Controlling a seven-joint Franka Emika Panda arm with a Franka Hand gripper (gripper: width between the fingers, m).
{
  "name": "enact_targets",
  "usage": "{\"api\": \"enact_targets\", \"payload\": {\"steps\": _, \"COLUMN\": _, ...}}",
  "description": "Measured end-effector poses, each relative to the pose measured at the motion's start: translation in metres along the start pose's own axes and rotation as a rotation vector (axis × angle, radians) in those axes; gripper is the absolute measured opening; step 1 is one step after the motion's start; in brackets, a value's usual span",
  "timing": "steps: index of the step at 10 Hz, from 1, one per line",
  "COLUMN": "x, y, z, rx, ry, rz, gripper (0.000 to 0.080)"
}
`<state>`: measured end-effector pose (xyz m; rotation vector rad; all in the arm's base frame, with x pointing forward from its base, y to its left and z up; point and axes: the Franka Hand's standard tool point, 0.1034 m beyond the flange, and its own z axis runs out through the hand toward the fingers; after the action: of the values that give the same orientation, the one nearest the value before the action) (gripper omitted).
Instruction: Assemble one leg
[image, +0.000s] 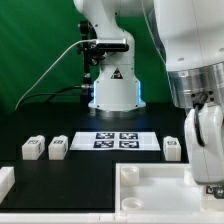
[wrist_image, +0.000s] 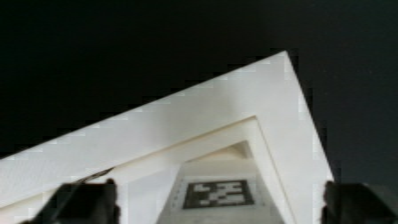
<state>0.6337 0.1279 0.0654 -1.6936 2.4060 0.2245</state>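
Observation:
Three small white legs with tags stand on the black table in the exterior view: two at the left (image: 33, 147) (image: 58, 148) and one at the right (image: 171, 148). The large white tabletop (image: 150, 192) lies in front. My gripper (image: 208, 180) hangs over the tabletop's right side, close to the camera. In the wrist view a corner of the tabletop (wrist_image: 214, 110) points away, with a leg with a black-and-white tag (wrist_image: 217, 194) standing on it between my fingers. The gripper (wrist_image: 217, 208) is open and empty, its dark fingertips (wrist_image: 80, 203) wide apart. No other leg shows in the wrist view.
The marker board (image: 115, 140) lies at the table's middle back, in front of the robot's base (image: 112, 90). Another white part (image: 5, 181) sits at the front of the exterior view's left edge.

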Motion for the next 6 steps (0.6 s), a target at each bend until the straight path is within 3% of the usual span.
{"api": "enact_targets", "payload": {"steps": 4, "x": -0.009, "y": 0.002, "z": -0.026, "rx": 0.011, "ry": -0.021, "rz": -0.346, "gripper": 0.0648}}
{"api": "enact_targets", "payload": {"steps": 6, "x": -0.01, "y": 0.003, "z": -0.027, "rx": 0.01, "ry": -0.024, "rz": -0.381, "gripper": 0.0649}}
